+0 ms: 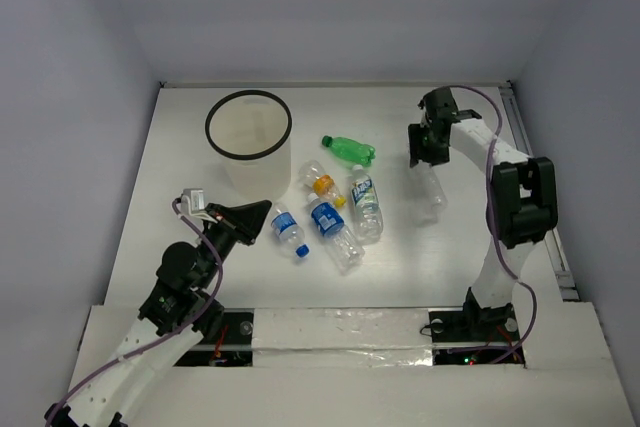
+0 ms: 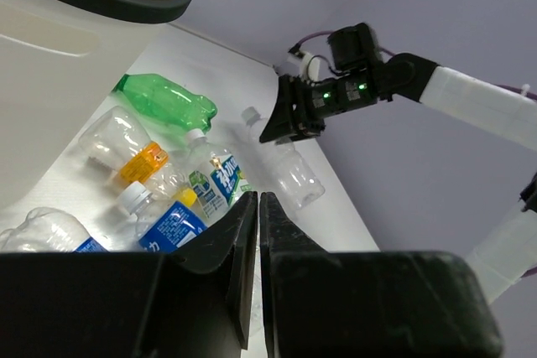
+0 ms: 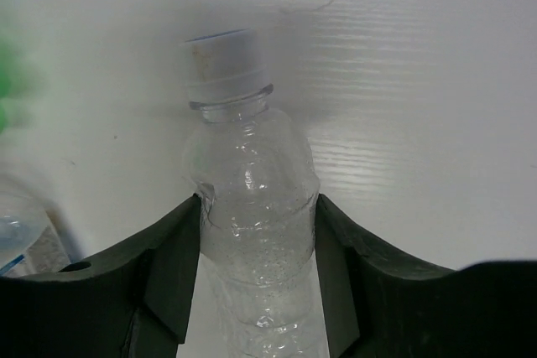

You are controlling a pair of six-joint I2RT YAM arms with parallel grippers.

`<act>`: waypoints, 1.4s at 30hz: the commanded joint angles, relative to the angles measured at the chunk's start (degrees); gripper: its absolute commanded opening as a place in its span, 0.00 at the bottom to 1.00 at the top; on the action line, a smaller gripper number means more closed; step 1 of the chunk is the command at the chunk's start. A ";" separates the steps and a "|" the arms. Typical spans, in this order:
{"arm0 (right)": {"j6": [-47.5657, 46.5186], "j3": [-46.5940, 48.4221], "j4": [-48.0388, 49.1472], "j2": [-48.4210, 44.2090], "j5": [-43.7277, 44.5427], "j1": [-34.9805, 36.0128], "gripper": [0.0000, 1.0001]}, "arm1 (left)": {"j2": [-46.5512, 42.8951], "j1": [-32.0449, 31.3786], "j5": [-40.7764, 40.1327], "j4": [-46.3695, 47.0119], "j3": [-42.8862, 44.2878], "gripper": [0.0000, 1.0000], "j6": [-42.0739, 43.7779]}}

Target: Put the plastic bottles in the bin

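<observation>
A clear unlabelled bottle (image 1: 431,192) with a white cap (image 3: 222,60) is held just off the table at the right. My right gripper (image 1: 424,155) is shut on it, with both fingers pressed against its sides just below the shoulder (image 3: 256,199). In the middle lie several more bottles: a green one (image 1: 349,150), an orange-labelled one (image 1: 320,182), a blue-labelled one (image 1: 333,227), a white-labelled one (image 1: 367,205) and a small blue-capped one (image 1: 289,231). The bin (image 1: 248,125) stands at the back left. My left gripper (image 1: 262,209) is shut and empty, just left of the blue-capped bottle.
White walls close in the table at the back and on both sides. A metal rail (image 1: 540,197) runs along the right edge. In the left wrist view the bin's wall (image 2: 50,81) rises close on the left.
</observation>
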 commanded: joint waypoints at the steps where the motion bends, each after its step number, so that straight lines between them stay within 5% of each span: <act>1: 2.59 4.02 2.55 -13.07 5.15 2.56 0.51 | 0.50 0.26 1.40 3.63 -0.52 0.03 0.05; 9: 6.97 18.43 17.03 -23.65 5.06 23.47 0.51 | 3.49 0.26 1.49 3.20 0.53 0.15 -0.22; 16: 11.64 25.20 49.08 -12.33 1.99 33.77 0.51 | 3.40 0.26 -0.70 -1.28 1.41 0.32 -2.32; 20: 12.97 39.84 50.28 -0.11 0.31 35.79 0.50 | 4.72 0.26 -0.53 -4.09 1.77 0.36 -3.73; 27: 10.85 47.79 52.39 10.71 1.37 38.34 0.51 | 6.03 0.26 0.26 -4.36 1.76 0.53 -4.79; 34: 9.10 39.83 54.75 11.16 2.25 39.92 0.56 | 8.85 0.26 2.36 -3.49 0.63 0.54 -6.80; 42: 8.75 30.93 58.98 6.86 2.34 39.92 0.81 | 12.62 0.26 2.19 -1.90 0.01 0.57 -8.04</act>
